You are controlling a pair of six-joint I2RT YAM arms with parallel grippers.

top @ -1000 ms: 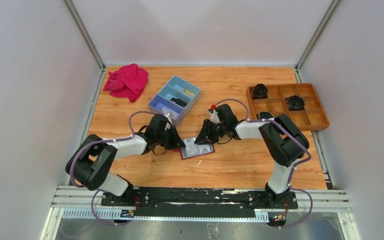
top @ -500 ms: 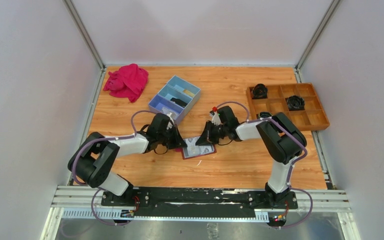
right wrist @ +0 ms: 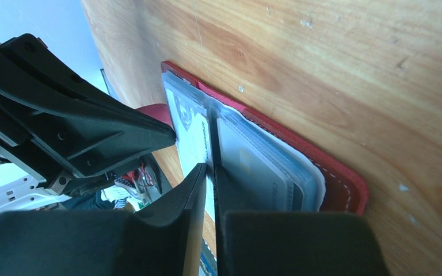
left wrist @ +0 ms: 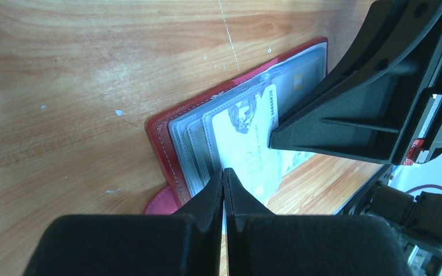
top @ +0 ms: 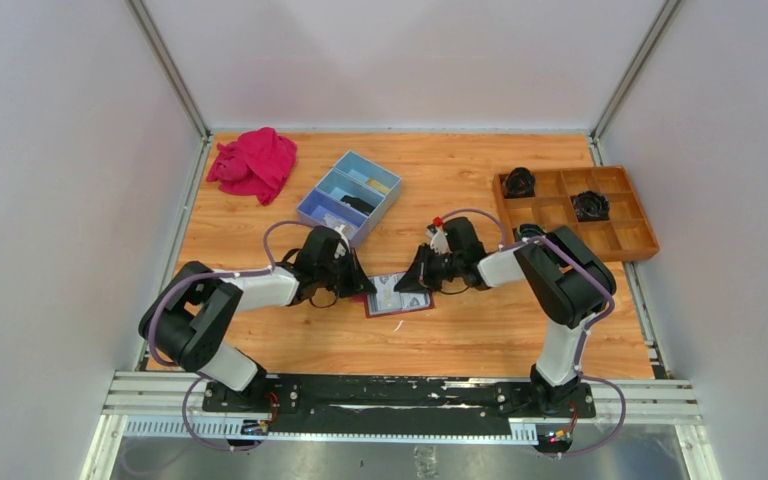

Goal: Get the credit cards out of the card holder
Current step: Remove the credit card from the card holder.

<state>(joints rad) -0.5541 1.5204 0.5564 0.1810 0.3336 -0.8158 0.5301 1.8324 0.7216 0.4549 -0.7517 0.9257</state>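
Dark red card holder (top: 397, 297) lies open on the wooden desk (top: 480, 330), midway between the two arms. The left hand (left wrist: 223, 172) is clenched, its tips at the holder's left edge. The right hand (right wrist: 209, 169) pinches the edge of a whitish credit card (left wrist: 244, 144) lying on the holder's pockets. Farther back sit a blue compartment box (top: 350, 195), a pink cloth (top: 255, 162) and a wooden tray (top: 575, 212).

Left gripper (left wrist: 223, 172): jaws pressed together, tips on the open dark red stitched card holder (left wrist: 162, 138). White printed credit card (left wrist: 244, 141) just ahead. Black right gripper (left wrist: 285, 131) meets its far edge.
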